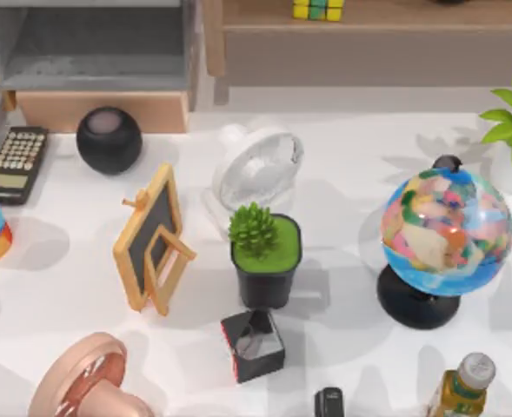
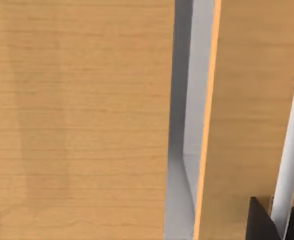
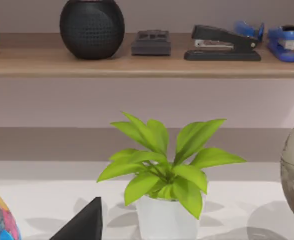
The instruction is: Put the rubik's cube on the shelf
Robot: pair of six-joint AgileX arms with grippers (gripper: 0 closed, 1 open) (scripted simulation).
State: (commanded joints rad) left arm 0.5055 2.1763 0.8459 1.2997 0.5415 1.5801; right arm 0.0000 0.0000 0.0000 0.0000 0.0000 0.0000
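The rubik's cube (image 1: 317, 9) sits on the shelf (image 1: 386, 19) at the top view's far edge, nothing touching it. I cannot tell how either of my grippers stands. My left wrist view faces wood panels split by a narrow grey gap; my right wrist view faces a leafy plant (image 3: 166, 170) below a shelf board carrying a black speaker (image 3: 92, 27) and staplers.

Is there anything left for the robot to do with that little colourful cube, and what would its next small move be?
Probably nothing more with the cube; next, the left gripper would keep moving the cabinet part by its silver handle. The rubik's cube already sits on the shelf, upright on the wooden board with no gripper touching it, so another grab seems unnecessary.
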